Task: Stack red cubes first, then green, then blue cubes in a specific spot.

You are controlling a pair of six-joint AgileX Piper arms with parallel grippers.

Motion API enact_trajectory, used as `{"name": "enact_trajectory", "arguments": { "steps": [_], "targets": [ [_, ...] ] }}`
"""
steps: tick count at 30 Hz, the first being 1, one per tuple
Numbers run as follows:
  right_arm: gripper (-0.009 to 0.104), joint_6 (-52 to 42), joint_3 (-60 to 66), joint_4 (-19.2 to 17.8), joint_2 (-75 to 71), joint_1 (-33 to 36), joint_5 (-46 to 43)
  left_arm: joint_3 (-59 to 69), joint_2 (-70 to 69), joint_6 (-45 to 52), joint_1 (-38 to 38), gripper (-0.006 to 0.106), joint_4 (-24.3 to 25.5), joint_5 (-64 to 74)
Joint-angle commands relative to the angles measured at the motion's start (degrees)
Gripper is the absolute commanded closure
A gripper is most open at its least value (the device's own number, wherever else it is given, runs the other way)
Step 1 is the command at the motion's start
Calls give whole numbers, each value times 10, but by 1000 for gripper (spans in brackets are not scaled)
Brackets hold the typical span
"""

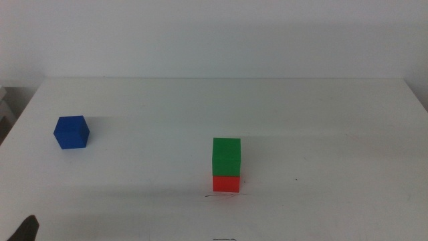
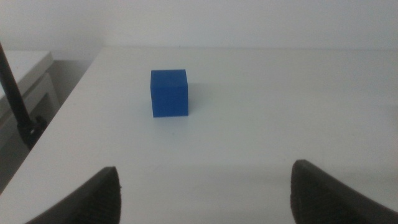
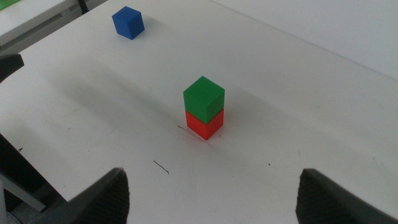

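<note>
The green cube [image 1: 227, 156] sits squarely on the red cube [image 1: 226, 184], which stands on the thin dark scribbled line [image 1: 224, 195] at centre-right of the table. The stack also shows in the right wrist view: green cube [image 3: 204, 98], red cube [image 3: 203, 125]. The blue cube [image 1: 71, 132] lies alone at the far left and also shows ahead in the left wrist view [image 2: 169, 93]. My left gripper [image 2: 205, 199] is open and empty, low at the front-left corner [image 1: 27, 229], short of the blue cube. My right gripper [image 3: 214, 199] is open and empty, pulled back from the stack and out of the middle view.
The white table's left edge [image 2: 62, 106] runs close beside the blue cube, with a dark pole [image 2: 15, 93] and a white shelf beyond it. A second short dark mark [image 3: 161, 167] lies on the tabletop in front of the stack.
</note>
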Motion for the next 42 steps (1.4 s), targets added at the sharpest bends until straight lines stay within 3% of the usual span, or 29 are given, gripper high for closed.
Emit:
{"name": "enact_trajectory", "arguments": {
  "steps": [1,15,31,38,42],
  "targets": [
    [7,-7,-12,-3,4,-3,-35,-47,41,-10,-4,7,-4,-43],
    [7,-7,-12,-3,4,-3,-35,-489,541,5,-2,7,-3,322],
    [7,-7,-12,-3,4,-3,-35,-776,845,81,29,7,-21,442],
    [7,-7,-12,-3,4,-3,-35,-917,993,159,78,7,-96,482],
    [7,-7,-12,-3,4,-3,-35,-1003,1070,162,83,7,-93,515]
  ]
}}
